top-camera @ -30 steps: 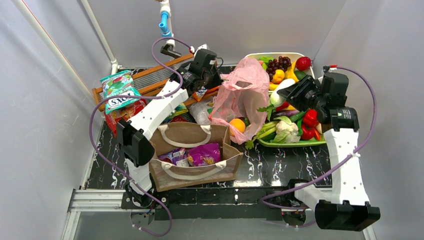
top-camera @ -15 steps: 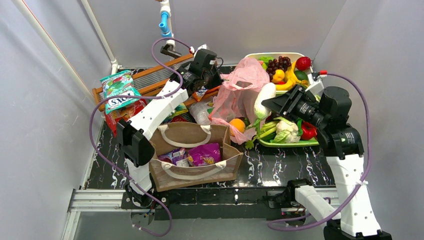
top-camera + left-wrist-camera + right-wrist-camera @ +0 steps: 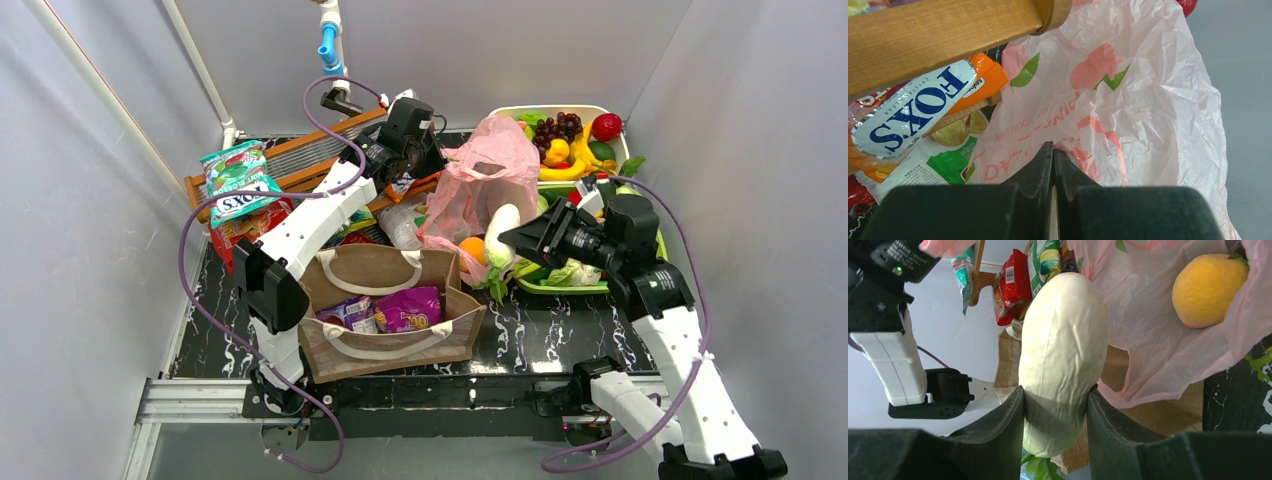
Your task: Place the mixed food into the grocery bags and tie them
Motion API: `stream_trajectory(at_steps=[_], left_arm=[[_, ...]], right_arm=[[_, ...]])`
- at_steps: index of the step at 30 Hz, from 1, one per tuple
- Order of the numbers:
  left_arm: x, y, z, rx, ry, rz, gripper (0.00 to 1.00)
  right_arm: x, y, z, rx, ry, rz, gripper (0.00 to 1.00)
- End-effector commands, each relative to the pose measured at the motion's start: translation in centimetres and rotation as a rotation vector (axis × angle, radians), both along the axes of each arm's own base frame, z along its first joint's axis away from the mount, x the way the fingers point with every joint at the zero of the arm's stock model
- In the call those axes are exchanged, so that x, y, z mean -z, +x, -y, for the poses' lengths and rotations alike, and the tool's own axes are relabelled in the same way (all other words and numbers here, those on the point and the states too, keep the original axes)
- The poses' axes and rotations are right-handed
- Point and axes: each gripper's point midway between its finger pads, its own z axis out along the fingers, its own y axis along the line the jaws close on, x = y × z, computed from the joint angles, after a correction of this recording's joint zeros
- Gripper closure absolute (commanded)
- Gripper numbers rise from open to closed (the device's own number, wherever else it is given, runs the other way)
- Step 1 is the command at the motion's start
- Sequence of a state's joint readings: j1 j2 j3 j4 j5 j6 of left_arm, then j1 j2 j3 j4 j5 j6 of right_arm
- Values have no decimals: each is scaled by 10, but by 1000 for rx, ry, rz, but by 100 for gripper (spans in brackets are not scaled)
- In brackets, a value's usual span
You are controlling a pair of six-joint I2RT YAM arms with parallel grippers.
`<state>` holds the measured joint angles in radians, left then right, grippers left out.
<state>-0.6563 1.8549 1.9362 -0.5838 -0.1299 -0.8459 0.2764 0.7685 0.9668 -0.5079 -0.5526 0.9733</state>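
The pink bag (image 3: 488,170) lies crumpled at the back middle of the tabletop (image 3: 560,335), between the wooden rack (image 3: 300,155) and the green tray (image 3: 565,287). Its mouth is hard to trace among the folds. An orange (image 3: 1208,290) rests in its near folds. The white vegetable (image 3: 1063,355) is clamped across its middle by the right pincer (image 3: 1055,392), its tip just beside the orange at the bag's edge — whether it has passed the rim I cannot tell, and its lower end shows between the fingers. The left pincer (image 3: 1053,152) is pinched tight on a fold of the bag's film, next to a Fox's packet (image 3: 913,112). The brown tote (image 3: 390,320) stands near the front with a purple packet (image 3: 408,308) inside. The right arm covers much of the green tray. A second ago that arm held the vegetable over the trays — it has since swung left to the bag, while the left arm has not moved.
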Motion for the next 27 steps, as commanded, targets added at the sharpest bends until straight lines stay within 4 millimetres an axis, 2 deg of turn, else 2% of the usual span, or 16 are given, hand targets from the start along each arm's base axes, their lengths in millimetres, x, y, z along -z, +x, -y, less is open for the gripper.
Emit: stream_trajectory(at_steps=[1, 7, 12, 16, 20, 22, 27], left_arm=[[-30, -9, -7, 2, -44, 35, 100], [-33, -10, -10, -3, -44, 38, 100], [-36, -12, -10, 1, -50, 43, 100], [-39, -13, -10, 0, -56, 48, 100], [-41, -14, -11, 1, -54, 53, 100], [-41, -14, -12, -2, -53, 53, 100], [-41, -13, -11, 0, -53, 53, 100]], right_arm=[[-18, 15, -11, -27, 60, 41, 79], [-22, 48, -17, -20, 16, 3, 79], [-24, 84, -15, 4, -101, 78, 77], [-8, 117, -7, 34, -251, 121, 75], [4, 134, -6, 10, -332, 125, 69], [7, 139, -5, 11, -356, 118, 60], [5, 143, 1, 34, -389, 133, 29]])
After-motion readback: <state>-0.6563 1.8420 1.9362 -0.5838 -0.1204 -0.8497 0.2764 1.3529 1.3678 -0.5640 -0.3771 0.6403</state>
